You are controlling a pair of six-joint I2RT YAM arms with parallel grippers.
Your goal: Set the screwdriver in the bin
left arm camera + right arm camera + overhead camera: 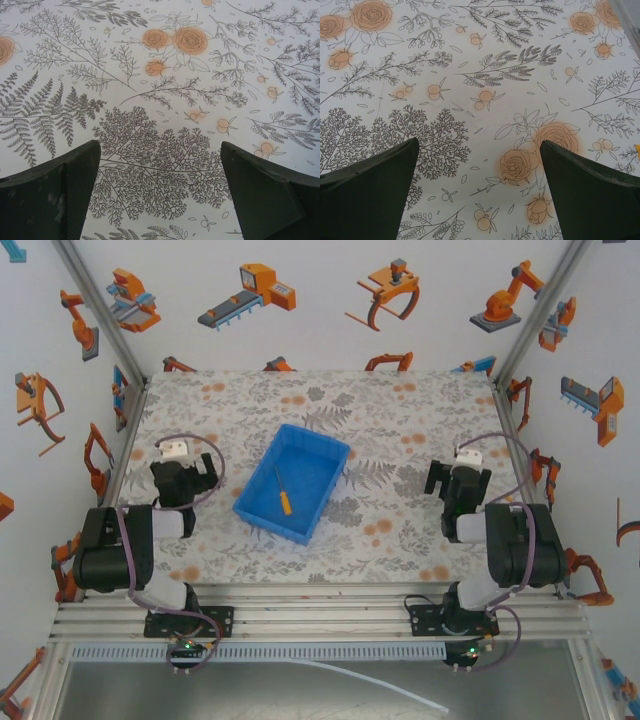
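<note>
Checking the fingers first: the left gripper (160, 200) has its two dark fingers (55, 195) spread wide with nothing but the flowery table cover (165, 75) between them. The right gripper (480, 195) is the same deal, wide apart and holding nothing. From above, both sit well apart from the bin (312, 470), one off to each side of it. The screwdriver (281, 494) lies flat on the bin's floor, in the near-left part, with the orange handle toward the arms and the thin shaft pointing away. Nothing else is in that blue bin as far as I can see. So to me the job looks basically done, and doing the rest well means nothing dramatic. Park both arms wide, don't sweep a finger across the low wall and nudge the bin, and there's no reason to reach in for the tool.
</note>
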